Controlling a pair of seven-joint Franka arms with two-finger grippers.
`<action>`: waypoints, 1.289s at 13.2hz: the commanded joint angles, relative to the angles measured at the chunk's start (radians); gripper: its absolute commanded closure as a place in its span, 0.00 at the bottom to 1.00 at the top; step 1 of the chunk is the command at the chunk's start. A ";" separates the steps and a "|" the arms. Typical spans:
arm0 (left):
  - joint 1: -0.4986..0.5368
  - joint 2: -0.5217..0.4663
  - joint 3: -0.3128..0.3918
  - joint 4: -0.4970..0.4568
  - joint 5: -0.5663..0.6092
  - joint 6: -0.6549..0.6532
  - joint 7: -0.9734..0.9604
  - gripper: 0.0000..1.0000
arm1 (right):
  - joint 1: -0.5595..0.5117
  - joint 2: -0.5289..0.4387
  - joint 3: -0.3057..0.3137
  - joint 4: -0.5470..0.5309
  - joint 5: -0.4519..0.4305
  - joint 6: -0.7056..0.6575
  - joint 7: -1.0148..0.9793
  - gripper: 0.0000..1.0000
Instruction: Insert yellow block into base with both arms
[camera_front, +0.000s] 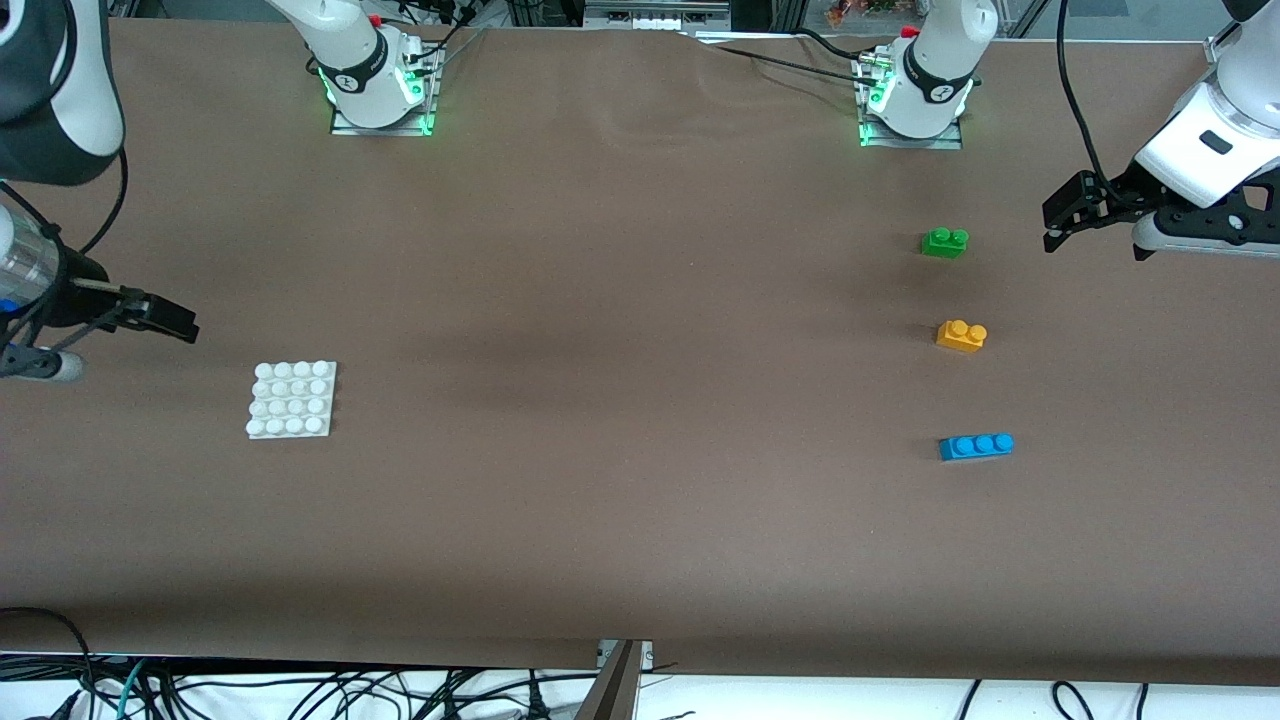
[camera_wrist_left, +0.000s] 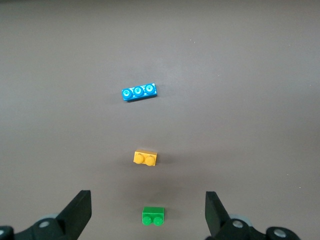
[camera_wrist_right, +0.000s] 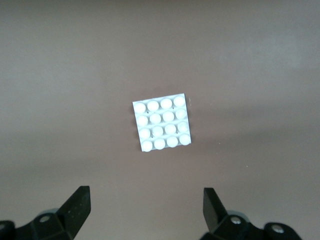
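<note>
Both pincers hang wide open and empty, the left gripper (camera_wrist_left: 146, 212) over the brown table (camera_front: 620, 420) near the green brick (camera_front: 944, 242), yellow block (camera_front: 961, 335) and blue brick (camera_front: 976, 446) lined up there, the right gripper (camera_wrist_right: 146, 210) beside the studded white base (camera_front: 292, 399).

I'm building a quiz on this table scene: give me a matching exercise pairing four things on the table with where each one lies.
Things:
1. small green two-stud plastic brick
2. small yellow-orange two-stud plastic block
3. longer blue three-stud plastic brick
4. flat square white studded base

Places:
A. between the two other bricks
B. toward the right arm's end of the table
C. of the three bricks, nearest the front camera
D. of the three bricks, farthest from the front camera

Pairs: 1-D, 2-A, 3-C, 4-B
</note>
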 joint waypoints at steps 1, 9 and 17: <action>0.000 0.015 0.001 0.031 -0.023 -0.015 -0.007 0.00 | -0.029 0.075 0.000 -0.002 -0.011 0.006 -0.007 0.00; 0.000 0.015 0.001 0.031 -0.023 -0.015 -0.007 0.00 | -0.066 0.290 -0.012 -0.103 -0.022 0.285 -0.096 0.00; 0.000 0.015 0.001 0.031 -0.023 -0.015 -0.007 0.00 | -0.061 0.325 -0.011 -0.234 -0.022 0.492 -0.111 0.00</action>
